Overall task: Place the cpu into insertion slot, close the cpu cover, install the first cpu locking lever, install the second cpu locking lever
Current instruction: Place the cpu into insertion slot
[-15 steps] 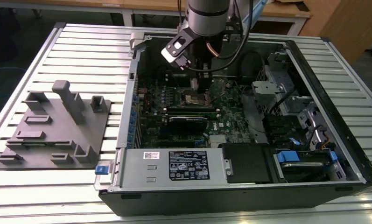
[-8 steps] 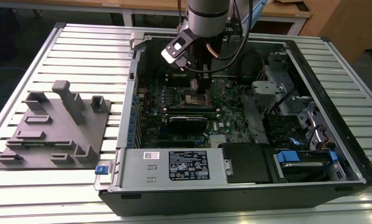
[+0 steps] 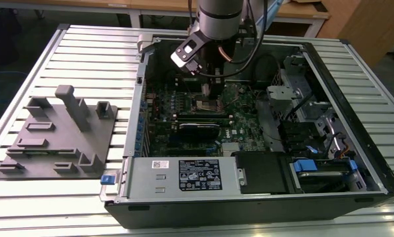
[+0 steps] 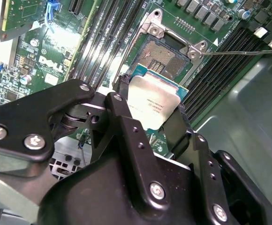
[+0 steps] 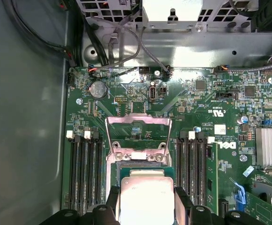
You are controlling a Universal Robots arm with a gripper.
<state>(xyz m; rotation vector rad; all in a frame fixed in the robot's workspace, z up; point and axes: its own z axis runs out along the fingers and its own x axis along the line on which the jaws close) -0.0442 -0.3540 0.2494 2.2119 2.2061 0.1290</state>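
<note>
- One gripper (image 4: 151,108), clenched on one cpu (image 4: 155,101), holds it over the open socket (image 4: 166,56).
- One cpu cover (image 5: 137,121), flipped up.
- One thin lever (image 4: 239,52), sticking out beside the socket.
- One computer case (image 3: 139,113) on the counter (image 3: 84,49).
- One printed label (image 3: 198,174) on the power supply.

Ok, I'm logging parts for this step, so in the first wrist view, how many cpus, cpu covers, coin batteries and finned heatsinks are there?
cpu: 1, gripped by the gripper
cpu cover: 1, swung open
coin battery: 1
finned heatsink: 1
Total: 4
</note>
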